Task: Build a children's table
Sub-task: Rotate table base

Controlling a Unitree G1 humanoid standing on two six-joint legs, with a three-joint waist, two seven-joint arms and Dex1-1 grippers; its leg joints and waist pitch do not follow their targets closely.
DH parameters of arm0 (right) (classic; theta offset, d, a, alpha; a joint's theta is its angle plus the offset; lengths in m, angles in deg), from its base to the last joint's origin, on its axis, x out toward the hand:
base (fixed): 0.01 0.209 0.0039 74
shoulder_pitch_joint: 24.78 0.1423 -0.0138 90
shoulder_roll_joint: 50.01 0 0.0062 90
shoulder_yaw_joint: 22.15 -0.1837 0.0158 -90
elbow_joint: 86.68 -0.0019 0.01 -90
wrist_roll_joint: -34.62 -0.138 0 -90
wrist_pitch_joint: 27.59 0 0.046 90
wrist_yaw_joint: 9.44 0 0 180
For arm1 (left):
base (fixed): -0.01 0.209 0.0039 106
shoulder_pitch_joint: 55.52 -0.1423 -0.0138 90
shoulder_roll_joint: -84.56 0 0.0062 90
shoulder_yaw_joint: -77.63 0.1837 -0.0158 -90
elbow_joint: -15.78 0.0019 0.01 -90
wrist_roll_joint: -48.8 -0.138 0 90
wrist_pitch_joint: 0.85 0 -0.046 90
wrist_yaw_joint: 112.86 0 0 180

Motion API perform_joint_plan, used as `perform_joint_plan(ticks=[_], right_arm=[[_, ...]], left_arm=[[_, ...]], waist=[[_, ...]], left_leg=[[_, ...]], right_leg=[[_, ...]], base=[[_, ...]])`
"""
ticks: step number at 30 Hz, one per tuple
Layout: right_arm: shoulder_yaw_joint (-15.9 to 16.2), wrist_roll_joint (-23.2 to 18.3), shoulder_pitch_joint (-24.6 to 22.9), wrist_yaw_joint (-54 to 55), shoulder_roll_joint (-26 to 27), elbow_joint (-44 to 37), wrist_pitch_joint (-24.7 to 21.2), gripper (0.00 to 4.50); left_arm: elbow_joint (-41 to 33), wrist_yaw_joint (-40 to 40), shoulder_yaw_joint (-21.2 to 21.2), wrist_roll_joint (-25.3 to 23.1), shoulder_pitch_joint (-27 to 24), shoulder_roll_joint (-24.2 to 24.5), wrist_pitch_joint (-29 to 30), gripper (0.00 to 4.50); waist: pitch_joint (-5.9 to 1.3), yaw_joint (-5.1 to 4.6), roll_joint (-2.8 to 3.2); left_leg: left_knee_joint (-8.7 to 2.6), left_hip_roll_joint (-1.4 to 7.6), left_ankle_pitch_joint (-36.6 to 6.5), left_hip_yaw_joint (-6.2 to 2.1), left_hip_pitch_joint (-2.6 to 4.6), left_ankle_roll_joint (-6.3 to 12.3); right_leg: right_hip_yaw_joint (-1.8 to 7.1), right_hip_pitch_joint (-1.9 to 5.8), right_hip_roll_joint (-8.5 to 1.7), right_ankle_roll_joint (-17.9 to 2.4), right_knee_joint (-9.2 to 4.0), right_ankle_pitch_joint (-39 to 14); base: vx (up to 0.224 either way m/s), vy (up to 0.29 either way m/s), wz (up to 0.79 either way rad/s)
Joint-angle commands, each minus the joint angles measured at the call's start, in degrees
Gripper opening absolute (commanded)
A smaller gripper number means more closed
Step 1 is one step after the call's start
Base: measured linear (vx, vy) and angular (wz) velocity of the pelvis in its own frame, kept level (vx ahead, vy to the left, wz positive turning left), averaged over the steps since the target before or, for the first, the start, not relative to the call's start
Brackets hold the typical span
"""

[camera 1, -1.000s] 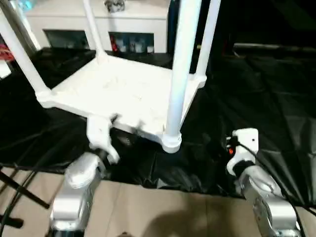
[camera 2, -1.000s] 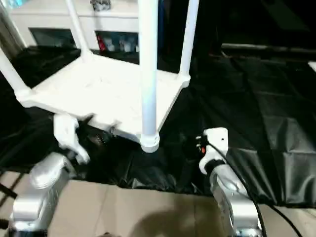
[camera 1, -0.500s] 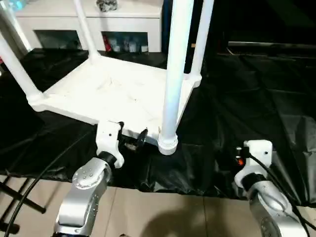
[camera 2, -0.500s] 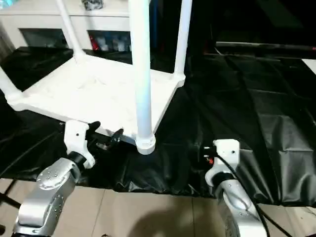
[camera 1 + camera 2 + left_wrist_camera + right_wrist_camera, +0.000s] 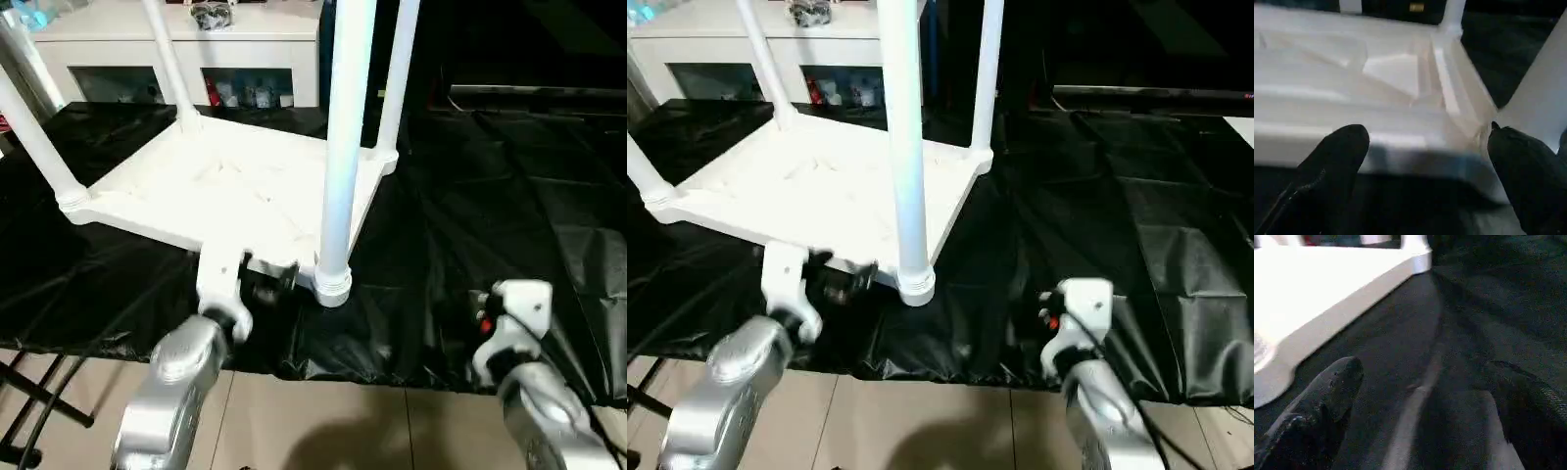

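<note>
1. Black sheeting (image 5: 470,186) covers the ground where the work lies, with bare pale floor (image 5: 323,421) along its near edge and a white cabinet (image 5: 186,44) with shelf openings at the back.
2. On the sheeting the children's table (image 5: 225,186) lies upside down, its top flat on the black sheet and its legs pointing straight up; the long axis of each leg is upright.
3. Count: one table top, four legs, all four seated in corner sockets; the near corner leg (image 5: 338,147) stands closest to the robot.
4. Left pincer (image 5: 265,279) is wide open and holds nothing. It sits just at the near rim of the top, beside the near corner socket; in the left wrist view its two fingers (image 5: 1332,171) straddle that rim without visibly closing on it.
5. Right pincer (image 5: 1425,406) is also wide open and empty, over bare black sheet, well apart from the table, which lies to its left.
6. My judgement: the left arm is the nearer one, so any grip on the rim falls to it.
</note>
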Motion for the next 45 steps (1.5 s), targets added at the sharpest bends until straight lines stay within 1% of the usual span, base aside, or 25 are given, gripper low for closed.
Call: perform_joint_plan(ticks=[1,2,3,6,11,16,27,33,42,45], right_arm=[[1.17,-1.29,0.58,-1.78,-0.06,-0.35,0.83,4.46],[1.17,-1.29,0.58,-1.78,-0.06,-0.35,0.83,4.46],[1.3,-0.74,0.99,-1.13,0.01,0.03,0.65,4.46],[1.3,-0.74,0.99,-1.13,0.01,0.03,0.65,4.46],[1.3,-0.74,0.99,-1.13,0.01,0.03,0.65,4.46],[1.3,-0.74,0.99,-1.13,0.01,0.03,0.65,4.46],[1.3,-0.74,0.99,-1.13,0.01,0.03,0.65,4.46],[1.3,-0.74,0.99,-1.13,0.01,0.03,0.65,4.46],[1.3,-0.74,0.99,-1.13,0.01,0.03,0.65,4.46],[1.3,-0.74,0.99,-1.13,0.01,0.03,0.65,4.46]], left_arm=[[-1.85,0.03,0.02,-0.11,-0.21,0.48,-0.83,4.5],[-1.85,0.03,0.02,-0.11,-0.21,0.48,-0.83,4.5],[-1.77,0.14,0.1,-0.17,-0.09,0.51,-0.99,4.5],[-1.77,0.14,0.1,-0.17,-0.09,0.51,-0.99,4.5],[-1.77,0.14,0.1,-0.17,-0.09,0.51,-0.99,4.5],[-1.77,0.14,0.1,-0.17,-0.09,0.51,-0.99,4.5],[-1.77,0.14,0.1,-0.17,-0.09,0.51,-0.99,4.5],[-1.77,0.14,0.1,-0.17,-0.09,0.51,-0.99,4.5],[-1.77,0.14,0.1,-0.17,-0.09,0.51,-0.99,4.5],[-1.77,0.14,0.1,-0.17,-0.09,0.51,-0.99,4.5]], waist=[[-2.58,0.22,-0.89],[-2.56,0.23,-0.99],[-2.54,0.29,-0.83],[-2.46,0.29,-0.82],[-2.59,0.33,-0.93],[-2.68,0.31,-0.94],[-2.61,0.31,-0.94],[-2.72,0.34,-0.93],[-2.73,0.34,-0.9],[-2.76,0.34,-0.91]], left_leg=[[-4.05,0.95,-16.01,-0.37,0.32,0.42],[-4.1,0.94,-15.94,-0.38,0.3,0.49],[-4.14,0.95,-15.93,-0.42,0.3,0.46],[-4.18,0.96,-16.78,-0.36,0.49,0.1],[-4.09,0.87,-15.66,-0.39,0.32,0.06],[-3.95,0.83,-14.71,-0.34,0.3,0.3],[-3.99,0.84,-15.3,-0.34,0.36,0.3],[-3.89,0.83,-14.41,-0.35,0.34,0.44],[-3.88,0.83,-14.52,-0.35,0.37,0.5],[-3.82,0.84,-14.16,-0.34,0.36,0.55]], right_leg=[[1.49,1.97,-1.51,-4.5,-5.13,-13.14],[1.48,2.0,-1.45,-4.62,-5.07,-13.18],[1.48,1.99,-1.48,-4.76,-5.05,-13.29],[1.54,1.85,-1.47,-4.59,-5.19,-14.37],[1.52,2.02,-1.47,-4.36,-5.02,-13.08],[1.51,2.11,-1.45,-4.85,-4.86,-11.45],[1.49,2.07,-1.46,-4.79,-4.96,-12.71],[1.47,2.16,-1.44,-5.14,-4.78,-11.07],[1.46,2.18,-1.46,-5.22,-4.78,-11.51],[1.47,2.18,-1.44,-5.32,-4.73,-10.89]], base=[[0.0,0.0,0.0],[0.0,0.0,0.0],[0.0,0.0,0.0],[0.0,0.0,0.0],[0.0,0.0,0.0],[0.0,0.0,0.0],[0.0,0.0,0.0],[0.0,0.0,0.0],[0.0,0.0,0.0],[0.0,0.0,0.0]])
